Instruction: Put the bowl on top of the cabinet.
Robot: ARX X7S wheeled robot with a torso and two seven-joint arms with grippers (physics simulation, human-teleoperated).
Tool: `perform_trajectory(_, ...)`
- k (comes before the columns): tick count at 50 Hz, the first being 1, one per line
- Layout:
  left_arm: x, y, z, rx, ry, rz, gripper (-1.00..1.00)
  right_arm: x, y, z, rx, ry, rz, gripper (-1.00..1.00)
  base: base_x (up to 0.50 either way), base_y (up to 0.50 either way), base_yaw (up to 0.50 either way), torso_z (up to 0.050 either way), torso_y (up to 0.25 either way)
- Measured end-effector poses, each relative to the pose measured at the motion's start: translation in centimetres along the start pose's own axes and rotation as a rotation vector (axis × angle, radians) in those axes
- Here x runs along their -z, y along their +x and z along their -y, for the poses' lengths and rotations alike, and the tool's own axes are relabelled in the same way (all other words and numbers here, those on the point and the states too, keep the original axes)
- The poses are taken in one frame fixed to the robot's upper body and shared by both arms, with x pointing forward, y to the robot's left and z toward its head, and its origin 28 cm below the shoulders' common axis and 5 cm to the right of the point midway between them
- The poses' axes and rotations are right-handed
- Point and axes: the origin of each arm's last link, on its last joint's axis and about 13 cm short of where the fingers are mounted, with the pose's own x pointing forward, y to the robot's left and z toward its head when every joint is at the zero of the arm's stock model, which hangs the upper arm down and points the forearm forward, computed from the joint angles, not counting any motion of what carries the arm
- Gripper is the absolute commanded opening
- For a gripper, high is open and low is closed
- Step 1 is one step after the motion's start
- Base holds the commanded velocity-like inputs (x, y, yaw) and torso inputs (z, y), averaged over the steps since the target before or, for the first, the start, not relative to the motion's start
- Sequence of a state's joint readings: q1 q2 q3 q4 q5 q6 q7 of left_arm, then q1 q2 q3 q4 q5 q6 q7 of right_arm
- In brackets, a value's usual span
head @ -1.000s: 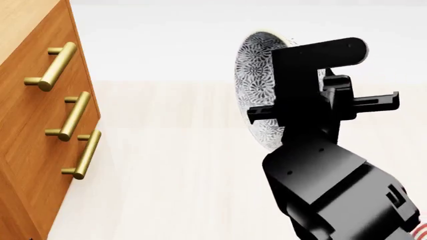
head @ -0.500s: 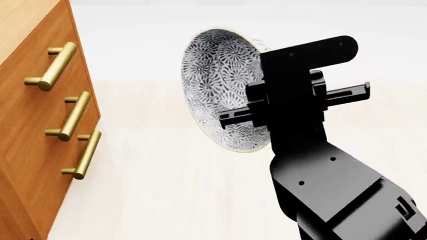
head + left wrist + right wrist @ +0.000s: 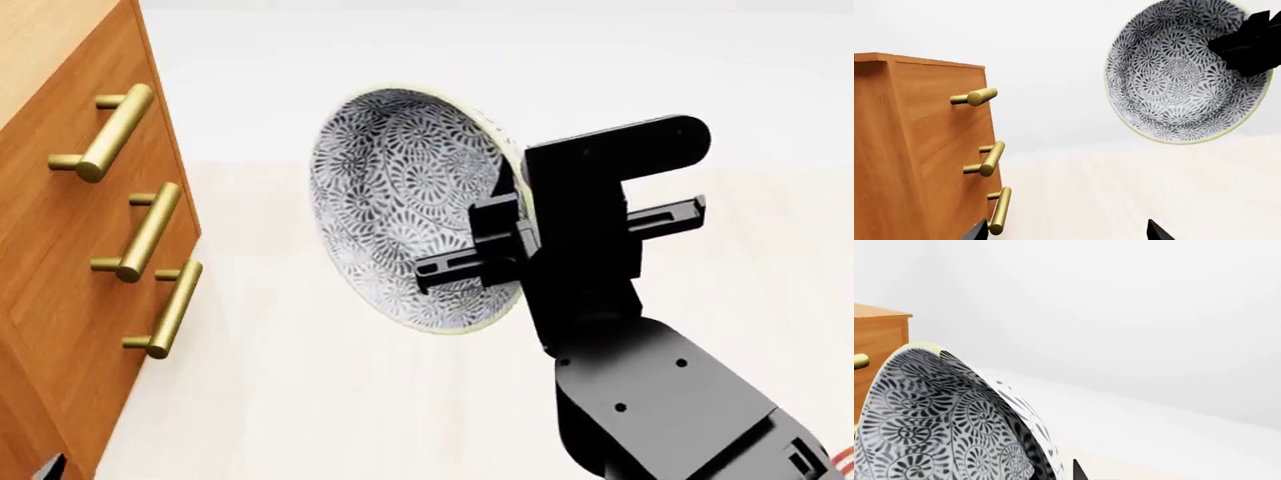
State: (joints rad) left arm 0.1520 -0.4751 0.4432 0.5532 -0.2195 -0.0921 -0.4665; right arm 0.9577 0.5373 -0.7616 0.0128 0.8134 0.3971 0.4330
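While your right gripper (image 3: pixel 514 240) pinches the bowl (image 3: pixel 400 225) rim, tipped on edge beside the cabinet (image 3: pixel 67 250), level it before crossing above the top; the left gripper's fingers, barely visible, I cannot tell.

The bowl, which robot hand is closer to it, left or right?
Right. The right gripper is clamped on the bowl at its rim, holding it tipped on edge in the air. The left gripper is apart from it, lower down near the cabinet.

My bowl (image 3: pixel 400 225), grey-flowered, hangs tipped on edge, mouth facing the orange-brown cabinet (image 3: pixel 60 250) at left.
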Motion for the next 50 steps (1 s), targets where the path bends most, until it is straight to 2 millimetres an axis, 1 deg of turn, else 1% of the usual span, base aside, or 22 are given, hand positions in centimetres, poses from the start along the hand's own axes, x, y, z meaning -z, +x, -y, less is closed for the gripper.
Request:
perform_trajectory(11,-2.0,0.9,0.3,0.02,0.043,0.027,1.0,0.7,-0.2,-0.3,-0.03,0.007,0.008,-1.0,0.0,0.0,0.0,0.0,0.0)
perform_trajectory(21,-3.9,2.0,0.8,0.031,0.101,0.047,1.0,0.5,-0.7,-0.6,-0.081,0.015,0.037,-1.0,0.0,0.0,0.0,0.002,0.001)
perform_trajectory(32,-6.2,2.3,1.5,0.045,0.161,0.086,1.0,0.4,-1.4,-1.0,-0.153,0.026,0.074,-1.0,0.0,0.0,0.0,0.0,0.0)
perform_trajectory(39,-6.8,2.5,1.7,0.048,0.18,0.097,1.0,0.5,-1.9,-1.3,-0.206,0.027,0.09,-1.0,0.0,0.0,0.0,0.0,0.001)
perform_trajectory(50,-7.2,2.7,1.7,0.045,0.191,0.105,1.0,0.7,-2.9,-2.0,-0.278,0.008,0.114,-1.0,0.0,0.0,0.0,0.0,0.0)
